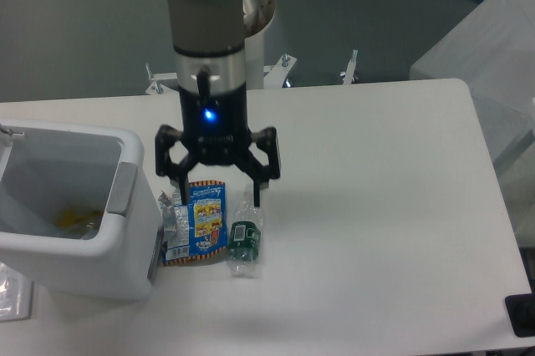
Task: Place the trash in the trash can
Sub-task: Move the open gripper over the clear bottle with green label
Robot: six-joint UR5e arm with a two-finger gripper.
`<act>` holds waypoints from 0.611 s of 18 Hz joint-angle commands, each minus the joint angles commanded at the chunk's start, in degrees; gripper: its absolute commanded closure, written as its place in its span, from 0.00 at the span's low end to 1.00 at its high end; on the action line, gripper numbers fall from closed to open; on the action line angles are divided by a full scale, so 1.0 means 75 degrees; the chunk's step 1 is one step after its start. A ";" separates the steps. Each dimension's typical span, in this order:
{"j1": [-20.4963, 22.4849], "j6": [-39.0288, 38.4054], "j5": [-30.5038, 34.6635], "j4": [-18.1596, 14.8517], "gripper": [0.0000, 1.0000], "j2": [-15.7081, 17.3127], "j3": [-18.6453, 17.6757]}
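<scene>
A flat blue snack wrapper (199,224) with orange edges lies on the white table beside the trash can. Right of it lies a crushed clear bottle with a green label (244,241). The trash can (79,235), a white boxy bin with a grey side panel, stands at the left edge; something yellow shows at its bottom. My gripper (216,195) hangs open high above the far ends of the wrapper and bottle, one finger in line with the wrapper's left top and the other with the bottle's neck. Nothing is held.
A grey-white block (481,72) stands beyond the table's right edge. The arm's white base (259,30) and metal clamps (351,68) sit behind the far table edge. A dark object (522,314) lies at the lower right corner.
</scene>
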 joint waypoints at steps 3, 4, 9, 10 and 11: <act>0.0291 -0.0129 -0.0093 0.0000 0.00 -0.0024 -0.0281; 0.0397 -0.0129 -0.0105 0.0012 0.00 -0.0012 -0.0503; 0.0481 -0.0036 -0.0094 0.0035 0.00 -0.0269 -0.1124; 0.0481 0.0011 -0.0105 0.0047 0.00 -0.0351 -0.1184; 0.0469 0.0000 -0.0117 0.0059 0.00 -0.0445 -0.1138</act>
